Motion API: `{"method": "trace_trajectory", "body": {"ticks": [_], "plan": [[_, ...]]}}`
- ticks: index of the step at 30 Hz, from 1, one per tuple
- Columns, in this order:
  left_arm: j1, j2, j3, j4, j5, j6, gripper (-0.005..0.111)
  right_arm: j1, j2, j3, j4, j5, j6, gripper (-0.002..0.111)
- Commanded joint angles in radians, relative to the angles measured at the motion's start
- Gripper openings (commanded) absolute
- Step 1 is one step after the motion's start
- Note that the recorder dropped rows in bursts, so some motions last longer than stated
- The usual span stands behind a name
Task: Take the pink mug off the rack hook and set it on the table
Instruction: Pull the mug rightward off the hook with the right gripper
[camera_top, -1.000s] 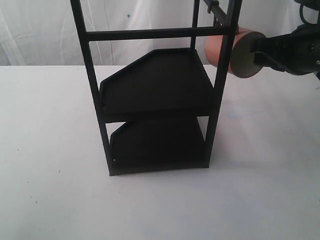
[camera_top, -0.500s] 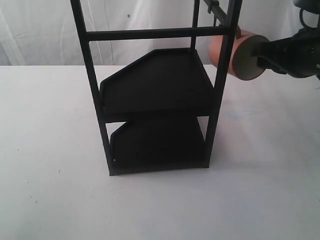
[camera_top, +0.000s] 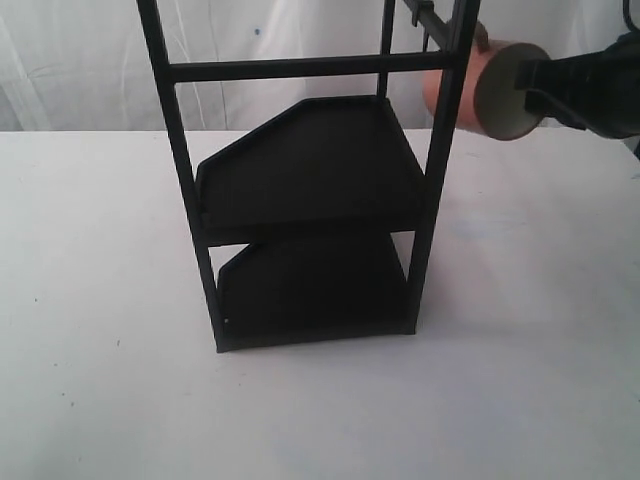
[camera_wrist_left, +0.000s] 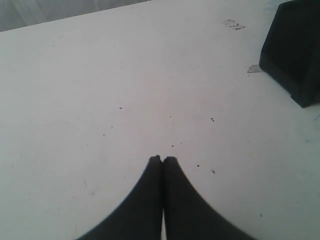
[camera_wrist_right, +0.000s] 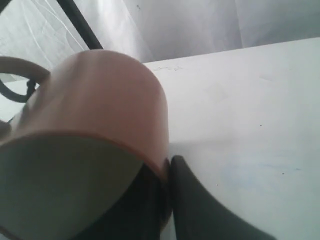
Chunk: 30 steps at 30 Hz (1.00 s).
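The pink mug (camera_top: 500, 88) hangs on its side beside the top right corner of the black rack (camera_top: 310, 170), its cream mouth turned toward the exterior camera and its body partly behind the rack post. My right gripper (camera_top: 548, 85) is shut on the mug's rim (camera_wrist_right: 167, 162), one finger inside and one outside. The mug's handle (camera_wrist_right: 20, 62) sits by the rack hook (camera_top: 425, 15); whether it still hangs on the peg I cannot tell. My left gripper (camera_wrist_left: 162, 159) is shut on nothing, well above the table (camera_wrist_left: 125, 75).
The rack's two black shelves stand mid-table, upper shelf (camera_top: 300, 160) above lower shelf (camera_top: 310, 280). A rack base corner (camera_wrist_left: 295, 50) shows in the left wrist view. White tabletop (camera_top: 520, 300) spreads right of the rack, a white curtain behind.
The right gripper has lifted the mug upward and slightly to the right along the rack's top corner. The rack has barely shifted.
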Motion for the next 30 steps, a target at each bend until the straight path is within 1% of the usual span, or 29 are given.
{"method": "trace_trajectory", "body": {"ticks": [1,6,12,26,30], "plan": [[-0.005,-0.004,0.002,-0.006,0.003,-0.001,0.000,-0.001,-0.059,0.000,0.021,-0.003,-0.011,0.000],[-0.005,-0.004,0.002,-0.006,0.003,-0.001,0.000,-0.001,-0.072,0.000,0.006,-0.008,-0.011,0.000],[-0.005,-0.004,0.002,-0.006,0.003,-0.001,0.000,-0.001,-0.068,0.000,-0.056,-0.032,-0.001,0.000],[-0.005,-0.004,0.002,-0.006,0.003,-0.001,0.000,-0.001,-0.068,0.000,-0.063,-0.079,-0.001,0.000],[-0.005,-0.004,0.002,-0.006,0.003,-0.001,0.000,-0.021,-0.068,0.000,-0.063,-0.100,0.017,0.000]]}}
